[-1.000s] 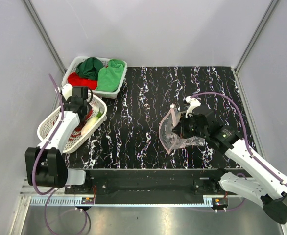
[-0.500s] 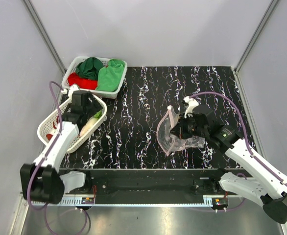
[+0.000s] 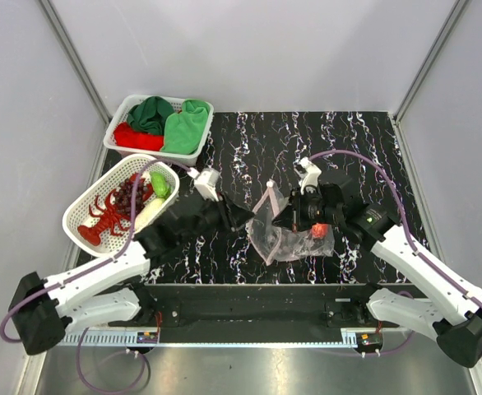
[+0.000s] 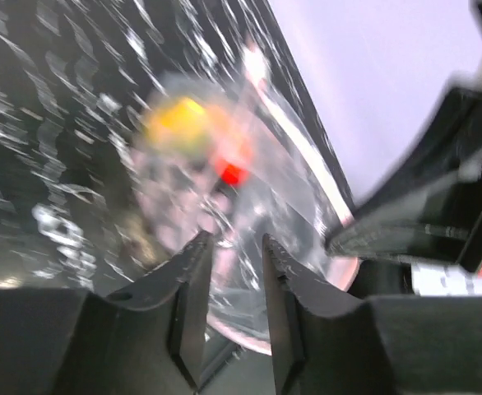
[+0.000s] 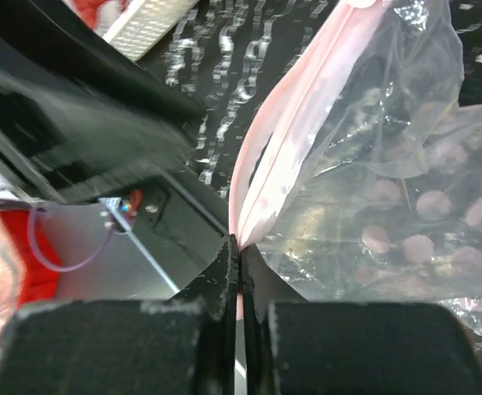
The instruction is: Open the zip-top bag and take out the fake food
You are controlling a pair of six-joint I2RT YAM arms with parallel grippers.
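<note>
- My right gripper (image 5: 239, 247) is pressed tight on the pink zip strip (image 5: 278, 156) of the zip-top bag (image 3: 284, 245). It holds that lip up so the mouth stands off the table (image 3: 224, 148) instead of lying flat.
- The bag hangs from this pinch, right of centre. Its belly rests on the dark marbled top, close to the near edge.
- My left gripper (image 4: 237, 243) points at the bag from the left. Its fingers are parted by a narrow gap with nothing caught between them. Whether a fingertip already touches the film, I cannot tell.
- I judge it is lined up this way to enter the mouth or take the opposite lip while my right anchors the strip.
- A yellow piece (image 4: 179, 119) and a red piece (image 4: 231, 171) of fake food show through the plastic, blurred, so the bag is not yet emptied.
- The red lobster (image 3: 103, 220) lies in the white basket (image 3: 75, 216) at the far left, well apart from the bag. I take that basket for the drop spot.
- Bare table runs between the bag and the basket, which gives room for carrying.
- The tight place is at the mouth, where both grippers crowd together, and the table's near edge is just beside the bag.
</note>
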